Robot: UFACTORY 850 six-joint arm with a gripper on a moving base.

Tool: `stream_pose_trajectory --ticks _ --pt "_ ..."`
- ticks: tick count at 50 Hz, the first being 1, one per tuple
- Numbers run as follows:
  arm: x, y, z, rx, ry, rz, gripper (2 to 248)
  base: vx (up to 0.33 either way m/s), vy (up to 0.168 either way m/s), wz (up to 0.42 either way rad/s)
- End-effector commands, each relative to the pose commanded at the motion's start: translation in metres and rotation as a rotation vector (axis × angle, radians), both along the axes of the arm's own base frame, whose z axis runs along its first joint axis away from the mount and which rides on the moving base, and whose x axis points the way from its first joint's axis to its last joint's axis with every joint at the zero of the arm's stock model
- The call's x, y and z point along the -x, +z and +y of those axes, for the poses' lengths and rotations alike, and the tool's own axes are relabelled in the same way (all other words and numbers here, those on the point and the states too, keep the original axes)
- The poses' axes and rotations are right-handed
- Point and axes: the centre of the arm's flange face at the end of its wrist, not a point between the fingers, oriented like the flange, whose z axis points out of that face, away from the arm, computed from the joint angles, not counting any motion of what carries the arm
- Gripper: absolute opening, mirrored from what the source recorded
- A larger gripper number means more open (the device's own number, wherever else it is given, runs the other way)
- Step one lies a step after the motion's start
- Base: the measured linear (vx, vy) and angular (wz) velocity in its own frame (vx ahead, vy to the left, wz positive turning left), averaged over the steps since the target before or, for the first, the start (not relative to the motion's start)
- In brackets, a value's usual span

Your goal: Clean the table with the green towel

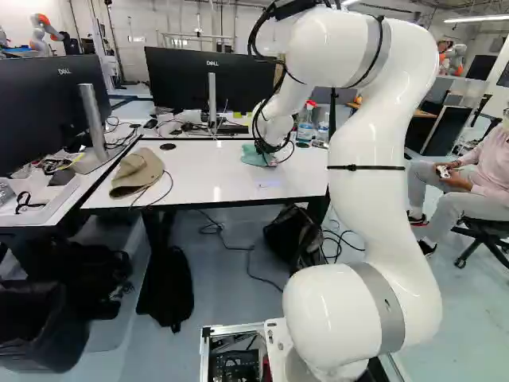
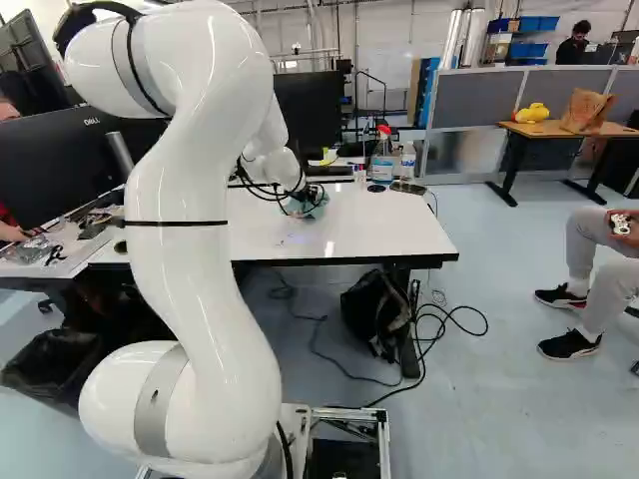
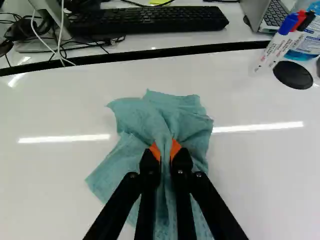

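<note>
"Two fingers on my gripper (image 1: 270, 155); state?"

"Pinching the green towel (image 3: 192, 117), a bunched fold between orange pads (image 3: 176, 148). Loose cloth fans out around the fingertips, over the white table (image 3: 260, 175)."

"Farther out?"

"Keyboard (image 3: 150, 19) ahead, beyond the dark seam. Marker pens (image 3: 276, 46) well apart from the towel, near a round black disc (image 3: 293, 75). From the left base view I log a tan cap (image 1: 137, 171), left of the towel."

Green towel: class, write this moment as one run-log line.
gripper: shut on green towel | green towel: bunched on white table | keyboard: ahead of gripper | spray bottle: near table's far edge
</note>
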Motion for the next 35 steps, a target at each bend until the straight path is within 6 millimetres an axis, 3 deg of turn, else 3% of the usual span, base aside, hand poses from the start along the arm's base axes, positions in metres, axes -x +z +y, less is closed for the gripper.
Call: stream_pose_trajectory --ticks 13,35 --pt "-0.003 0.000 -0.020 0.000 -0.032 -0.003 41 0.000 0.000 0.000" --pt "-0.011 0.010 -0.008 0.000 -0.012 -0.027 41 0.000 0.000 0.000"
